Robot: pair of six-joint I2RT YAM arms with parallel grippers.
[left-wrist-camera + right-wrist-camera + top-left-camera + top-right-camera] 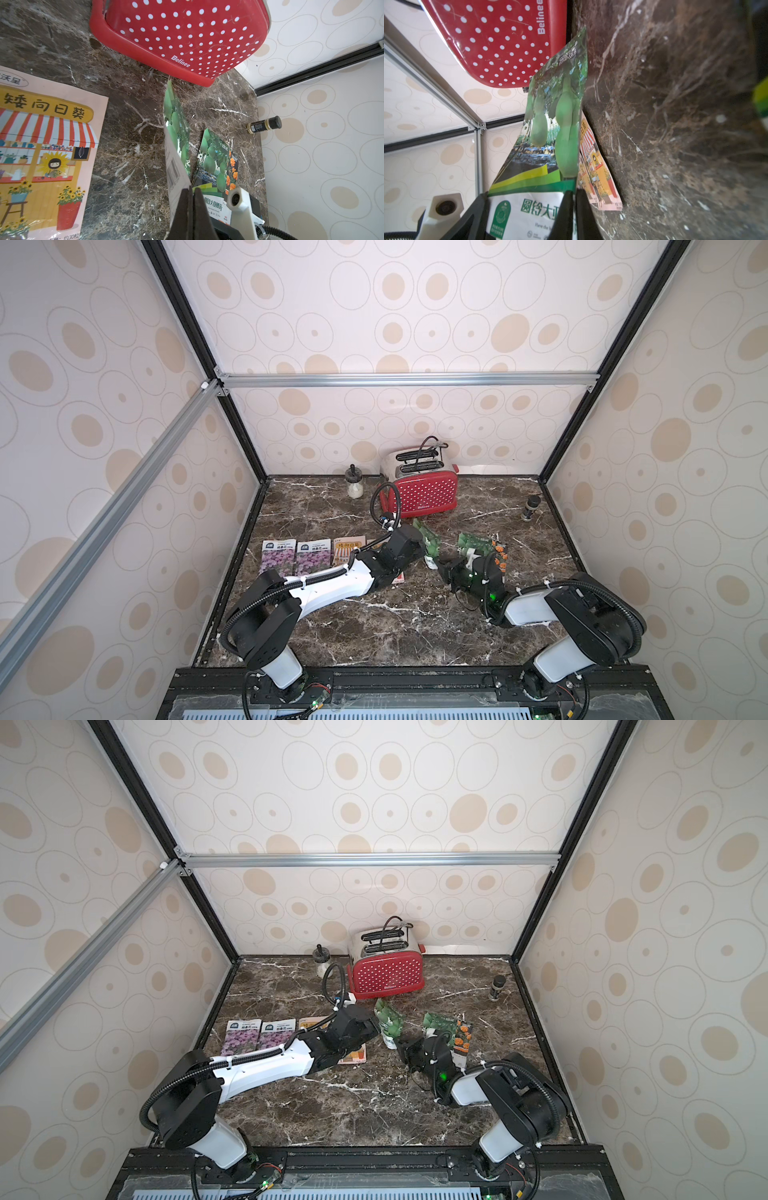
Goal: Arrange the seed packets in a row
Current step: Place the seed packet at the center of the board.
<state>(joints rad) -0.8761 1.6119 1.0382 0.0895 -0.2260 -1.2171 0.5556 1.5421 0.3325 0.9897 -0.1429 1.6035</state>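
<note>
We see left gripper [193, 207] and right gripper [574, 207], both pinching one green-gourd packet [550, 124], on edge, just before the red toaster [424, 493]; shop-drawing packet [47, 158] flat, front-left of toaster

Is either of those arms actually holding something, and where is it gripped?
Yes. The left fingers and the right fingers both pinch the same green gourd packet, at its white printed bottom end.

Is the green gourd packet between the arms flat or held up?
Held up: left gripper and right gripper both pinch the green gourd packet, tilted on edge.
</note>
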